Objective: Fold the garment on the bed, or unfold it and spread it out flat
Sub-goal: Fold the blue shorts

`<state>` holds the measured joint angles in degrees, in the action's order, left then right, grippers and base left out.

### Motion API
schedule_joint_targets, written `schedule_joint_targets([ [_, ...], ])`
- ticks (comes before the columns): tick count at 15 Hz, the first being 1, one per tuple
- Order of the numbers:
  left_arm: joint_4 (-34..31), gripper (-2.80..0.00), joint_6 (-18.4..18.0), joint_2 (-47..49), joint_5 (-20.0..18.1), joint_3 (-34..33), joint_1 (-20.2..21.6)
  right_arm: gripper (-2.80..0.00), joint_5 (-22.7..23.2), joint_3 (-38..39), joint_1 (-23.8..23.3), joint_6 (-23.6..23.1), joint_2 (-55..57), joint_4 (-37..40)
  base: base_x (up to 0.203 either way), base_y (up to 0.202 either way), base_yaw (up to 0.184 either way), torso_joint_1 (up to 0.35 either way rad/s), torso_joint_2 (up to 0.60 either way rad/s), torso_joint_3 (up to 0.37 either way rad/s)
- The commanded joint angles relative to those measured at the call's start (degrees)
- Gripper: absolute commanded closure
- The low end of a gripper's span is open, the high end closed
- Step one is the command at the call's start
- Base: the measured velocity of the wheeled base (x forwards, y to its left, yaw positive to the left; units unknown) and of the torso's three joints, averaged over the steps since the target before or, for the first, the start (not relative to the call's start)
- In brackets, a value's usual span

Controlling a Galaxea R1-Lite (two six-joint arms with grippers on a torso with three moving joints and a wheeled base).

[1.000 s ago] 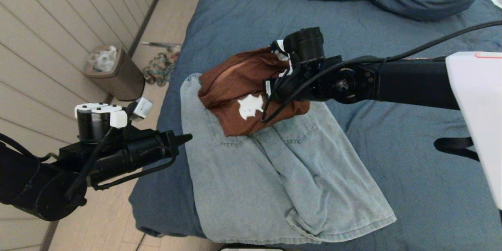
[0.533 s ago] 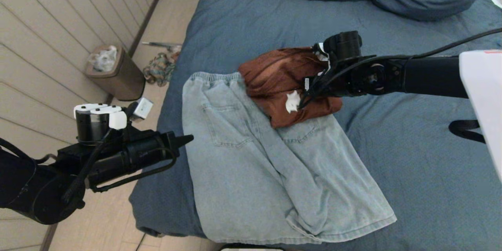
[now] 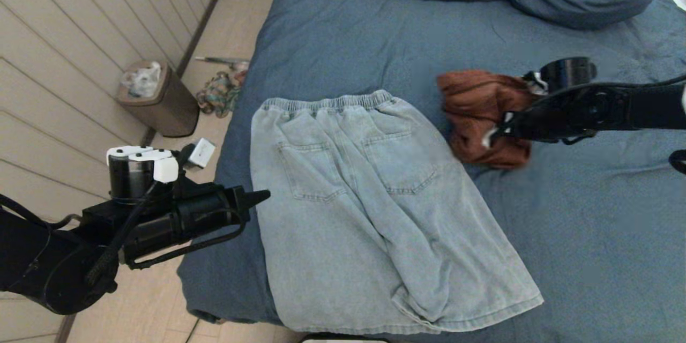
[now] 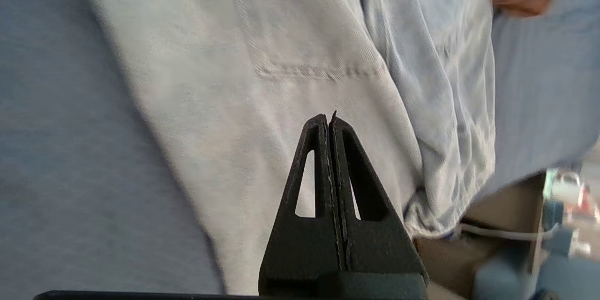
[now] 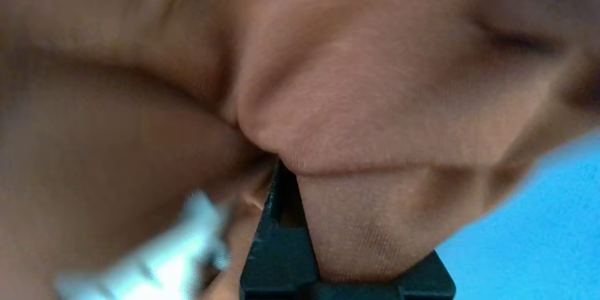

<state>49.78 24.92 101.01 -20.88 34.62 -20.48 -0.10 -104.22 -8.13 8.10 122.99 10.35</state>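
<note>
The right gripper [image 3: 496, 134] is reaching in steeply downward from the right side of the bed [image 3: 343, 37], its jaws pinched on a bunched rust-brown garment [image 3: 479, 118] with a white patch. In the right wrist view the brown cloth [image 5: 328, 103] is bulging around the dark jaws, which are closed into a fold of it. The bundle is sitting on the blue cover just beside the right edge of the pale denim shorts [image 3: 364, 209], near them but apart.

The left gripper [image 3: 257, 196] is hovering low at the bed's left edge, pointing slantwise down toward the shorts, its jaws pressed fully together and holding nothing; the left wrist view is showing the closed tips [image 4: 330, 122] over the denim [image 4: 281, 79].

The shorts are lying flat with the elastic waistband toward the pillows and the hem near the bed's foot edge. Wide bare cover is lying open beyond the waistband and to the right of the shorts. On the floor to the left, a brown bin [image 3: 155, 102] is standing by the wall.

No writing is legible anywhere.
</note>
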Motion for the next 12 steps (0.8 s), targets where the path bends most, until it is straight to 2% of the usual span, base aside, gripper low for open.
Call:
schedule_joint_targets([
  [1, 0.32, 0.0, 0.13, 0.53, -0.12, -0.33, -0.93, 0.0, 2.92, -0.2, -9.06, -0.48, -0.74, 1.01, 0.0, 0.0, 0.0, 0.0, 0.0, 0.0],
  [3, 0.32, 0.0, 0.13, 0.68, -0.04, -0.59, -2.0, 0.0, 6.31, -0.43, -14.15, -1.66, -2.04, 1.89, 0.0, 0.0, 0.0, 0.0, 0.0, 0.0],
  [6, 0.32, 0.0, 0.22, 0.68, -0.04, -0.71, -2.46, 0.0, 8.44, -0.56, -17.3, -2.39, -4.14, 2.04, 0.0, 0.0, 0.0, 0.0, 0.0, 0.0],
  [12, 0.41, 0.0, 0.13, 0.68, 0.14, -0.87, -2.64, 0.0, 10.47, -0.81, -18.33, -2.47, -6.06, 3.67, 0.0, 0.0, 0.0, 0.0, 0.0, 0.0],
])
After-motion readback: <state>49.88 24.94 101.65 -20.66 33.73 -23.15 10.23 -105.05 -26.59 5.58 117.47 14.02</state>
